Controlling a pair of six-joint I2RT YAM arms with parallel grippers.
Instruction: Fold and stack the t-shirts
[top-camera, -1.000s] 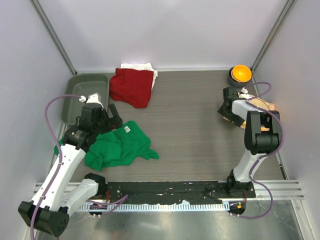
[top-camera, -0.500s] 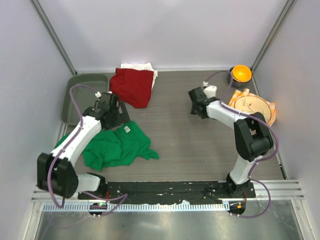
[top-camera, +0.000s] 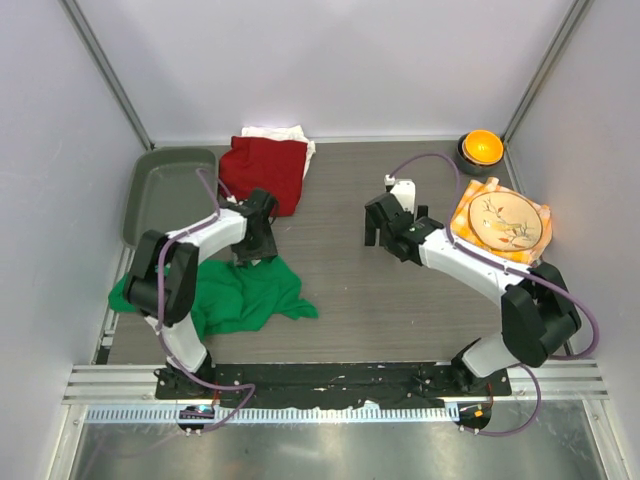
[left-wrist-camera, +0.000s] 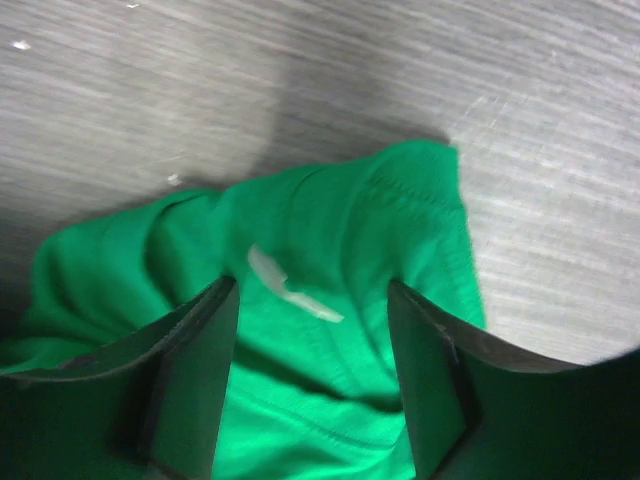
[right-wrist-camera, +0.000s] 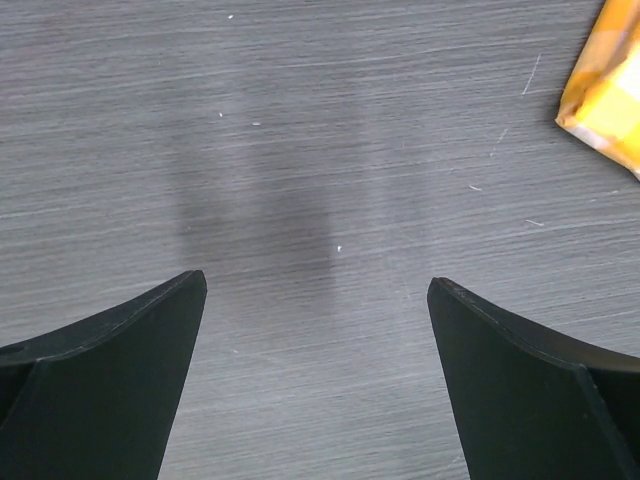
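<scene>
- The tabletop (top-camera: 400, 300) is closed by walls at the far side, the left and the right. The bases of both arms stand at its near edge.
- A grey tray (top-camera: 170, 190) fills the far-left corner, just beside the left wall.
- The dark red t-shirt (top-camera: 265, 172) lies just right of the tray at the far edge. It partly covers the white t-shirt (top-camera: 275, 132), which reaches the back wall.
- On the right side a plate (top-camera: 505, 220) rests on an orange-yellow checked napkin (top-camera: 468, 200) near the right wall. An orange bowl (top-camera: 480, 147) sits behind it in the far-right corner.
- Between the green t-shirt (top-camera: 245, 295) and the napkin we see a broad band of bare tabletop, and the right arm (top-camera: 460, 255) reaches over it.
- The green t-shirt lies crumpled in the near-left part. Its left end comes to the left edge of the tabletop, and it is apart from the red one.
- The left arm (top-camera: 215, 228) bends across to the far edge of the green t-shirt, with the left jaws pointing down at it.
- In the left wrist view these jaws stand apart, and the green cloth with its white neck label (left-wrist-camera: 290, 290) lies between the two fingers (left-wrist-camera: 195, 370). We cannot tell if the tips press the cloth.
- The right jaws are spread wide and hold nothing. Below them is only tabletop, with a corner of the napkin at the side, and they are well apart from every t-shirt.
</scene>
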